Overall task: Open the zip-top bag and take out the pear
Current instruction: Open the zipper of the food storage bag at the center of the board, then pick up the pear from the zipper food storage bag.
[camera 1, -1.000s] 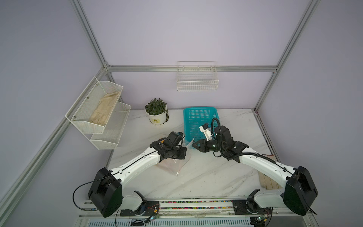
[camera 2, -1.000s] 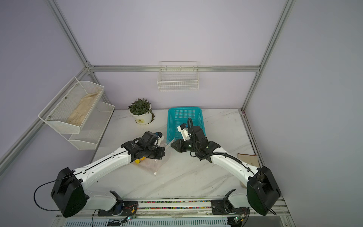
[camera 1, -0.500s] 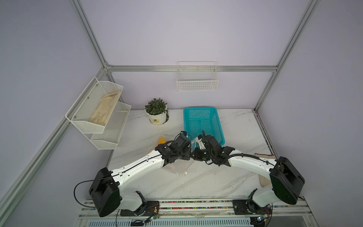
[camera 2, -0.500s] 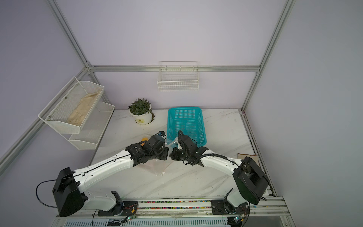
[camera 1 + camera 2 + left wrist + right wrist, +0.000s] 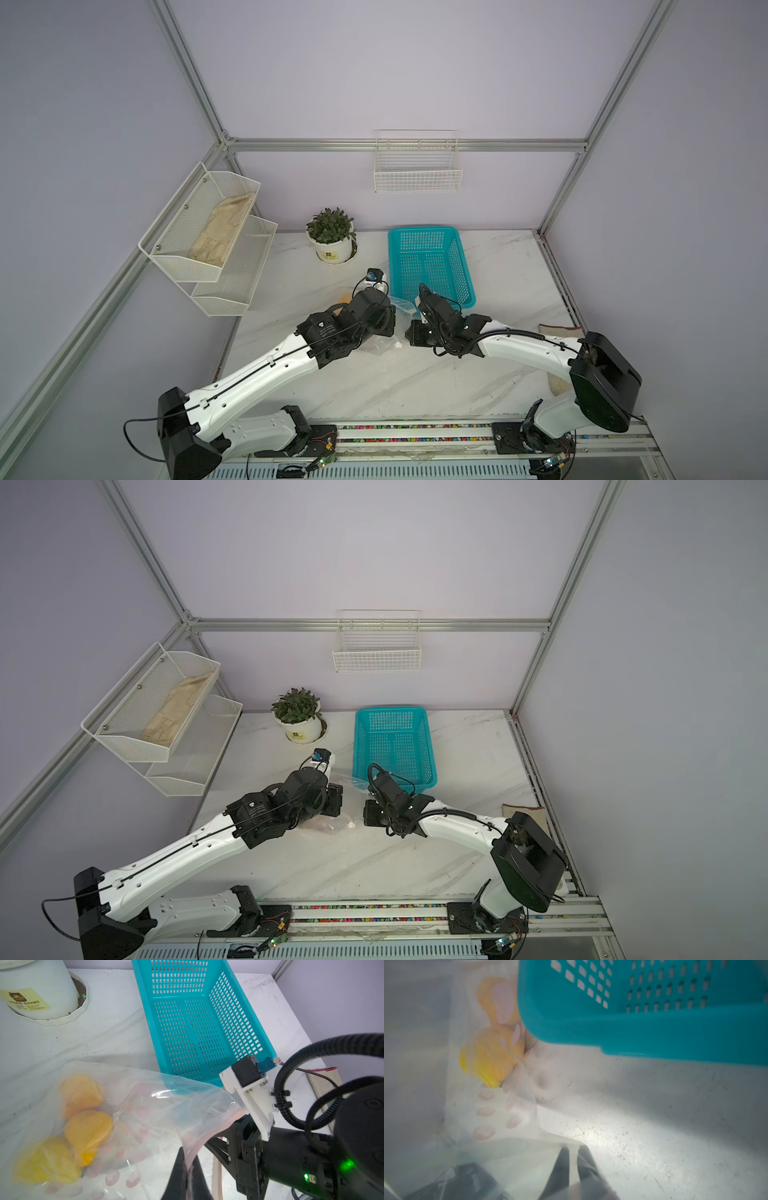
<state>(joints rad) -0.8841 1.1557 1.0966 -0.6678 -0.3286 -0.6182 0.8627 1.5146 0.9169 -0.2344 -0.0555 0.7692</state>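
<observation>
Left wrist view: zip-top bag (image 5: 149,1109) on bench (image 5: 114,1039), just beside teal basket (image 5: 145,1012) at its near corner, yellow pear (image 5: 88,1134) inside. Pink zip strip (image 5: 207,1136) clamped in left pincer (image 5: 188,1169). Right wrist view, blurry: clear bag edge at right pincer (image 5: 572,1165), not pinched, fingers nearly together. Bag mouth betw. both pincers.

Left arm (image 5: 270,365) and right arm (image 5: 519,349) meet over the zip-top bag (image 5: 382,343); basket (image 5: 391,257) just behind.

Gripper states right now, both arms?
Left gripper: shut on the zip-top bag, at its rim.
Right gripper: slightly open at the same bag's edge.
</observation>
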